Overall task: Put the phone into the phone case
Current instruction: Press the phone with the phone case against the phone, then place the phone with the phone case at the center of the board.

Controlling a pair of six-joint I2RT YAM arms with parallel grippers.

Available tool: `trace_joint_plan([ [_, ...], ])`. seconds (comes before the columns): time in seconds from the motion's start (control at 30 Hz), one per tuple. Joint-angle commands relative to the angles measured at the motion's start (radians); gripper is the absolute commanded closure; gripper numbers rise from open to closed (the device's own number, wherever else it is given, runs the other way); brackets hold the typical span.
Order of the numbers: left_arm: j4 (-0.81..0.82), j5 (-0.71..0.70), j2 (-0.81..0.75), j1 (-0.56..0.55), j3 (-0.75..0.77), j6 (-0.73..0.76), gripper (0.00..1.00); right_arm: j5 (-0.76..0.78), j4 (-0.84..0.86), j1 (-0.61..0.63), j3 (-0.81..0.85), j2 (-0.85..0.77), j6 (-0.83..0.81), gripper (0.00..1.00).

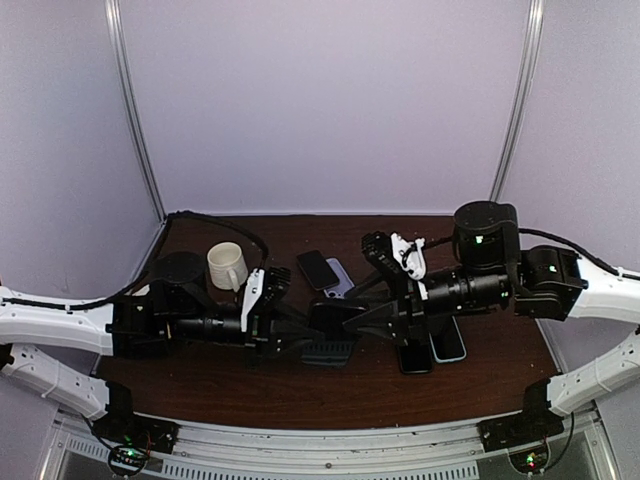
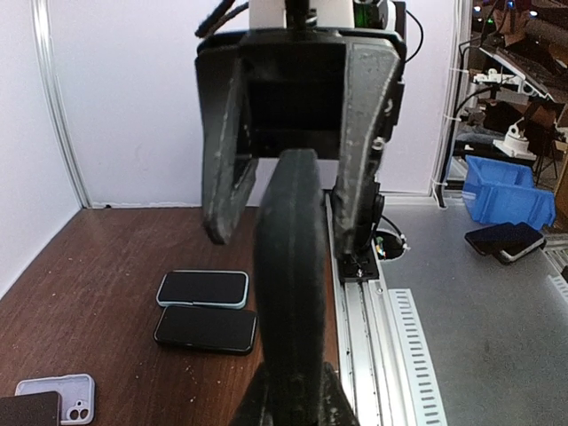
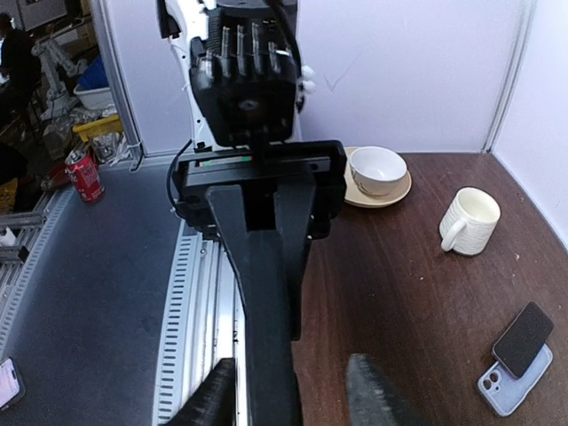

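Centre frame: black phone case (image 2: 288, 293), edge-on. Left gripper (image 2: 288, 404) clamped on its lower end. Right gripper (image 2: 288, 235) flanks upper end; gripping or not, cannot tell.

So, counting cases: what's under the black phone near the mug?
A pale phone case, camera cutout showing, pokes out beneath the black phone; the phone covers its far part.
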Motion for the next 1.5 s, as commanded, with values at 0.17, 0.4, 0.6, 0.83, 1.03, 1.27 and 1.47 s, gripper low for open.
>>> trace_joint_plan([
  [0.17,0.271,0.022,-0.090,-0.004,-0.015,-0.083,1.00,0.027,0.216,-0.008,-0.142,-0.016,0.137,0.42],
  [0.4,0.289,0.022,-0.081,-0.004,-0.017,-0.112,1.00,-0.074,0.374,-0.008,-0.171,0.037,0.202,0.73],
  [0.6,0.291,-0.021,-0.099,-0.004,-0.042,-0.136,1.00,-0.064,0.385,-0.008,-0.181,0.031,0.212,1.00],
  [0.83,-0.025,-0.474,-0.179,-0.004,-0.052,-0.134,0.33,0.080,0.200,-0.047,-0.168,0.029,0.333,1.00],
  [1.03,-0.393,-0.889,-0.253,0.004,-0.030,-0.089,0.28,0.095,0.041,-0.143,-0.161,0.153,0.570,1.00],
  [1.27,-0.495,-0.816,-0.245,0.029,0.002,-0.077,0.21,-0.035,0.069,-0.225,-0.160,0.330,0.705,1.00],
  [1.47,-0.639,-0.764,-0.154,0.080,0.126,-0.028,0.05,-0.155,0.081,-0.300,-0.194,0.453,0.732,0.93],
])
